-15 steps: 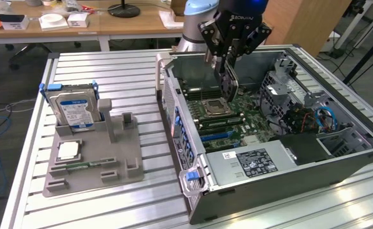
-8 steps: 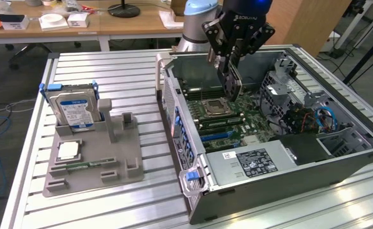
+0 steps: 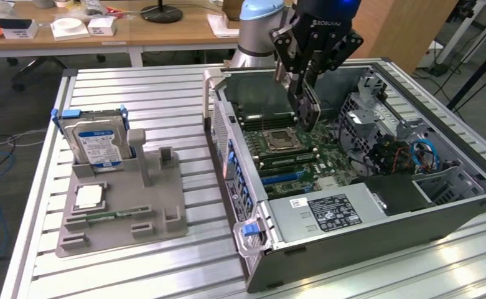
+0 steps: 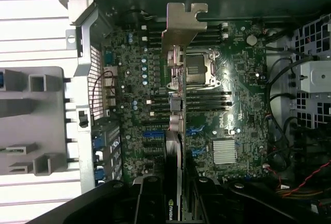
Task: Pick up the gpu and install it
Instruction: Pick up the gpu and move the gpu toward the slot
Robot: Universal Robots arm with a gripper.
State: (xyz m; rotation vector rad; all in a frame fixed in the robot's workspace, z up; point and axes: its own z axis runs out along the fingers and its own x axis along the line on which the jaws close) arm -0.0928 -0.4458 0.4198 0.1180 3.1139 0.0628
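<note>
closest to us, the gripper [image 4: 176, 206] has its black fingers [image 4: 150, 200] closed narrowly on the gpu [image 4: 176, 125], which we see edge-on, its silver bracket [image 4: 182, 25] at the far end. the card hangs upright over the motherboard [image 4: 238, 74] inside the open computer case [image 3: 351, 249]. on the exterior view's left, a hard drive [image 3: 98, 143] stands in a grey holder [image 3: 143, 205] on the slatted table [image 3: 143, 93].
</note>
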